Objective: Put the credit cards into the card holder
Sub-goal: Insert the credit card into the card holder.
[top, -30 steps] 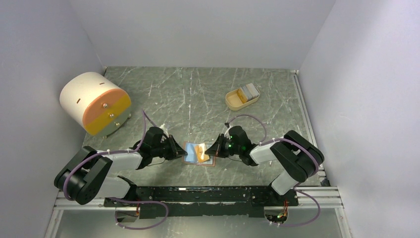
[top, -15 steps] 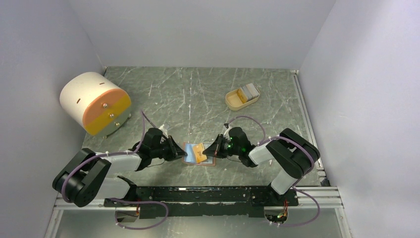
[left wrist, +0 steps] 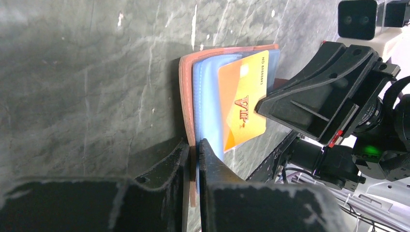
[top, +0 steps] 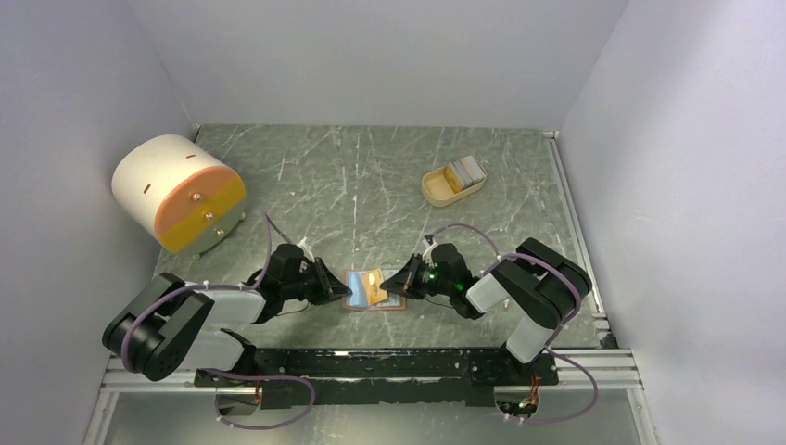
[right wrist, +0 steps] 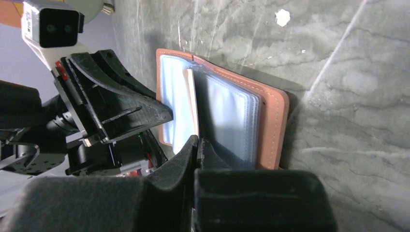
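The salmon-pink card holder (top: pixel 357 298) lies open on the table between both arms, its clear blue sleeves (left wrist: pixel 207 96) facing up. My left gripper (left wrist: pixel 193 145) is shut on the holder's left edge, pinching the pink cover and a sleeve. An orange credit card (left wrist: pixel 244 104) marked VIP lies slanted over the sleeves. My right gripper (right wrist: pixel 198 141) is shut on this card, which shows edge-on (right wrist: pixel 192 99) in the right wrist view. In the top view the left gripper (top: pixel 341 289) and right gripper (top: pixel 397 283) face each other across the holder. More credit cards (top: pixel 465 171) lie in a tray.
A beige oval tray (top: pixel 437 192) stands at the back right. A white-and-orange drum (top: pixel 178 192) with drawers sits at the back left. A metal rail (top: pixel 371 363) runs along the near edge, and walls close three sides.
My right gripper has turned slightly, still holding the orange card over the sleeves. The left gripper keeps its hold on the holder's edge.
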`<action>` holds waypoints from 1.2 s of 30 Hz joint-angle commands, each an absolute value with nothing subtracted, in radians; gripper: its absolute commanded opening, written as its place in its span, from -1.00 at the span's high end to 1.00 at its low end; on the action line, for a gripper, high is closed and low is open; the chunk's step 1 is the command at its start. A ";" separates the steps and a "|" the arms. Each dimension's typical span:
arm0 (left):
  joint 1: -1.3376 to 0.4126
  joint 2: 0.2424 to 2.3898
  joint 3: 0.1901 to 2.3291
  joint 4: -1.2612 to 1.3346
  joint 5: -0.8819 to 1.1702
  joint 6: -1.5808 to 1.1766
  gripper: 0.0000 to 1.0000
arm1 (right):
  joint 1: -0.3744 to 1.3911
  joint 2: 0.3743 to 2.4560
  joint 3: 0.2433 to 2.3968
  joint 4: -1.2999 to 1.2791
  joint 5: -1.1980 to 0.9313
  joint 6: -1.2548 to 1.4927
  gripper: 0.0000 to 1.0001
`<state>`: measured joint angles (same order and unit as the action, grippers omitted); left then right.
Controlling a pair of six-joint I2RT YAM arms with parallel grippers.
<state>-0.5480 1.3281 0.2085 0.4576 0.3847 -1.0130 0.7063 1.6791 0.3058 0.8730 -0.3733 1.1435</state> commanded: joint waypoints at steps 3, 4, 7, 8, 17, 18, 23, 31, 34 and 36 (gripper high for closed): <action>-0.582 1.341 0.183 0.539 0.439 -1.059 0.76 | 0.720 1.727 0.256 1.017 -0.313 1.228 1.00; -0.585 1.334 0.183 0.532 0.432 -1.058 0.76 | 0.721 1.730 0.255 1.017 -0.313 1.230 1.00; -0.593 1.314 0.190 0.505 0.410 -1.055 0.76 | 0.726 1.729 0.237 1.039 -0.294 1.242 1.00; -0.594 1.311 0.190 0.503 0.405 -1.055 0.76 | 0.727 1.728 0.236 1.037 -0.291 1.243 1.00; -0.610 1.354 0.194 0.537 0.411 -1.072 0.71 | 0.786 1.655 0.281 0.826 -0.225 1.186 0.60; -0.611 1.356 0.196 0.534 0.410 -1.071 0.70 | 0.792 1.629 0.293 0.761 -0.211 1.162 0.50; -0.617 1.340 0.195 0.519 0.400 -1.064 0.67 | 0.795 1.553 0.457 0.317 -0.141 0.966 0.27; -0.620 1.333 0.200 0.499 0.393 -1.050 0.65 | 0.795 1.469 0.497 0.143 -0.070 0.886 0.20; -0.620 1.332 0.203 0.502 0.394 -1.048 0.65 | 0.797 1.464 0.510 0.139 -0.074 0.875 0.19; -0.621 1.339 0.211 0.498 0.399 -1.043 0.65 | 0.801 1.481 0.518 0.145 -0.092 0.876 0.19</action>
<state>-0.6117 1.3445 0.1898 0.4969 0.3862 -1.0626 0.7933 1.4662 0.5034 0.2481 -0.1184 0.9234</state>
